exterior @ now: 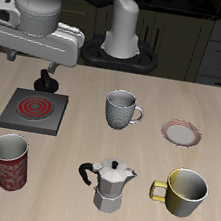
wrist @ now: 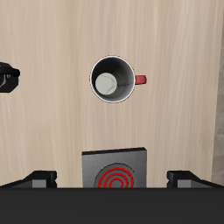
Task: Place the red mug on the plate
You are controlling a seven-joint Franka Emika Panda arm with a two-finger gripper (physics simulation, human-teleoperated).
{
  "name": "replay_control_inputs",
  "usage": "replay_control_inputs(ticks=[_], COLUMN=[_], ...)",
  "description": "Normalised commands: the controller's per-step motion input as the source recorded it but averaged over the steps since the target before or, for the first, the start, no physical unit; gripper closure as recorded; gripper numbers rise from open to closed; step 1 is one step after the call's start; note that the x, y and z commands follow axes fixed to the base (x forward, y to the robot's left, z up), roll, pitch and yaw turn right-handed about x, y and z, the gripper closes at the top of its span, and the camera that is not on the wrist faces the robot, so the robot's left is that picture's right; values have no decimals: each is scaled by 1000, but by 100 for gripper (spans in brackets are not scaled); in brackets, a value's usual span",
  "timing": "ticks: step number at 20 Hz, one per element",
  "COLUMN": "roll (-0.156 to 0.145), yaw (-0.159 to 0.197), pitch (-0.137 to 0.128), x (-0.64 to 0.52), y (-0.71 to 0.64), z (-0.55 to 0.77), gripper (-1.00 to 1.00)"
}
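Observation:
The red mug (exterior: 7, 159) stands upright near the table's front edge, in front of the burner; it has a dark red mottled body, a red handle and a pale inside. The wrist view shows it from above (wrist: 114, 79). The plate (exterior: 183, 133), a small saucer with a reddish-pink speckled rim, lies across the table beside the grey mug. My gripper (exterior: 46, 80) hangs above the back edge of the burner, well behind the red mug. In the wrist view my gripper (wrist: 114, 178) is open and empty, with its fingers (wrist: 44, 178) wide apart.
A square dark burner (exterior: 34, 109) with red rings lies under my gripper and also shows in the wrist view (wrist: 115, 171). A grey mug (exterior: 121, 109) stands mid-table. A moka pot (exterior: 109, 183) and a yellow mug (exterior: 183, 192) stand near the front edge.

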Motion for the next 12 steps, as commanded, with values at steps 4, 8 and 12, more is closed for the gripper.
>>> replay_control_inputs(ticks=[4,8,12], roll=[-34,-25,-17], yaw=[-34,-33,-36], pitch=[-13,11,-9], x=[287,247,156], y=[-44,-118,-196], z=[-53,-43,33], gripper=[-100,-100,-100])
